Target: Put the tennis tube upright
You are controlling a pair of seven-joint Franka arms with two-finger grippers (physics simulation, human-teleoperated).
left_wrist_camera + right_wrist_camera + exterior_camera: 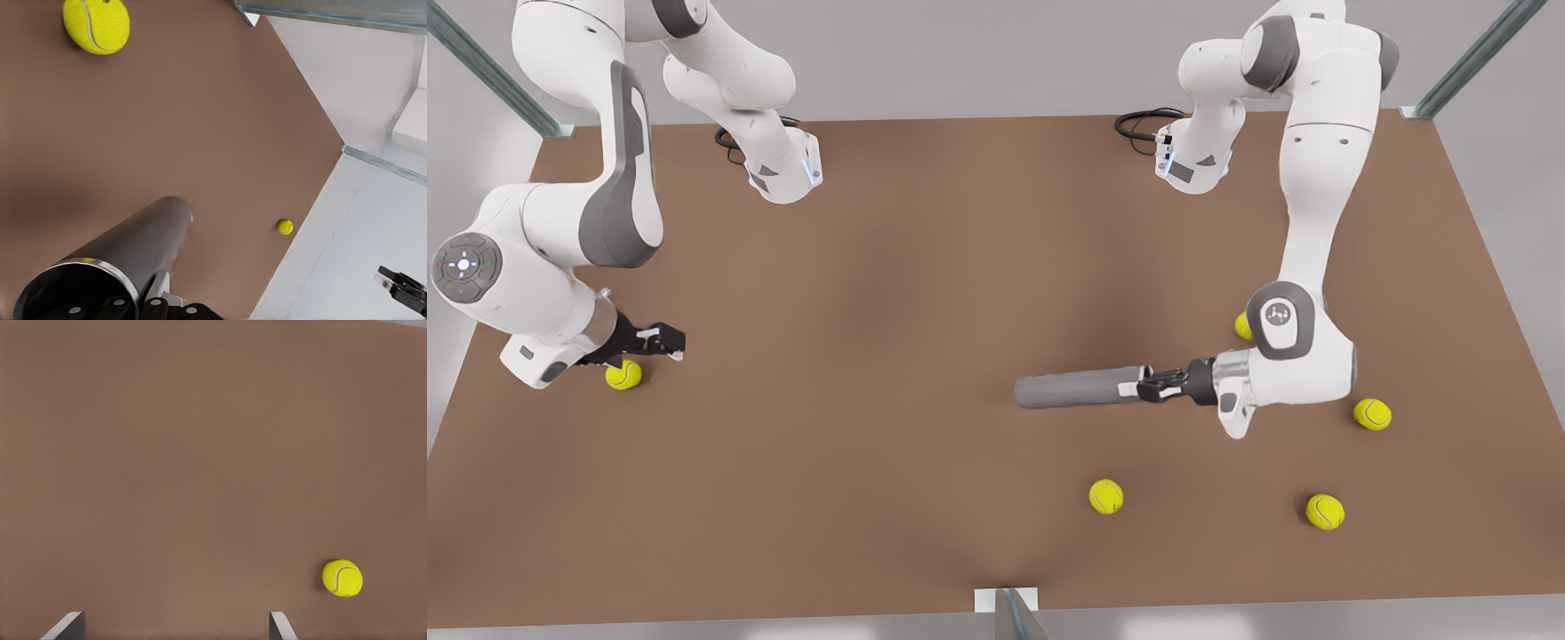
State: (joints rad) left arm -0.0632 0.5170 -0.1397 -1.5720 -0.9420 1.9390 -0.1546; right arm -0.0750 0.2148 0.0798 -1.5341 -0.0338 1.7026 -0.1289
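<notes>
Brown table [925, 267]: left claw [1138, 387] apparently clamps level tennis tube [1076, 389]; right claw [669, 342] spread.

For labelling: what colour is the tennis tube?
Plain grey, metallic; tennis tube, clearest in the front view.

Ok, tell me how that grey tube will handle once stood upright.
The tennis tube looks rigid and smooth-walled, so it may slip in the left pincer, gripping only its rimmed end. Round, it likely rolls if released; upright, tall and narrow, probably tippy.
</notes>
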